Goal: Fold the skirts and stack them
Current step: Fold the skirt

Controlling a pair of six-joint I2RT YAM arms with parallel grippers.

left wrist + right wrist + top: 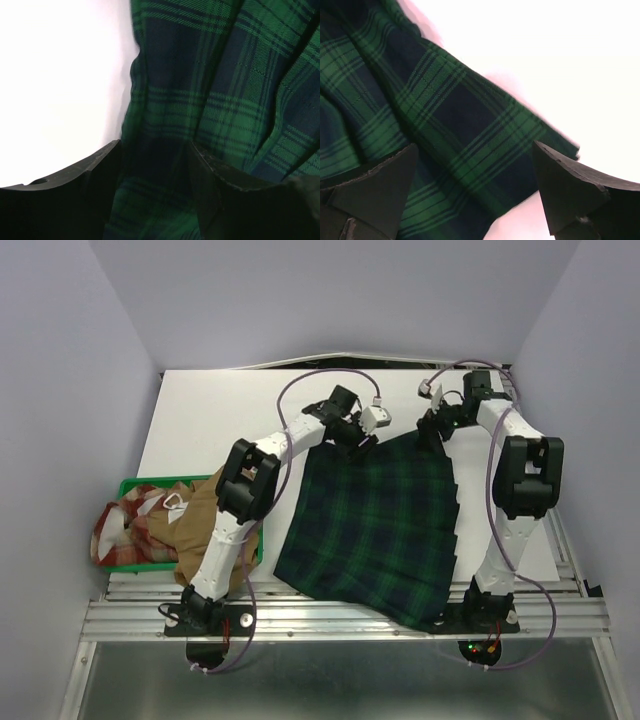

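At the near-left corner of the desk, a green tray holds the red-and-cream checked skirt in a loose heap. The tan skirt spills over the tray's right rim, partly hidden behind the left arm. Both appear parked there to wait their turn.

The large tartan skirt is spread across the middle and right of the desk. Its lower hem reaches the near edge and its waistband points toward the far edge, so it looks laid out for a first fold.

The left tool hangs over the waistband's left corner. The wrist view shows its fingers parted, with creased cloth visible between them and nothing pinched. The right tool sits over the waistband's right corner. Its fingers are spread wide above flat cloth, right at the skirt's edge.

With a tool at each corner, the pair seems set to lift the far end together and bring it toward the near edge. Folding has probably not started.
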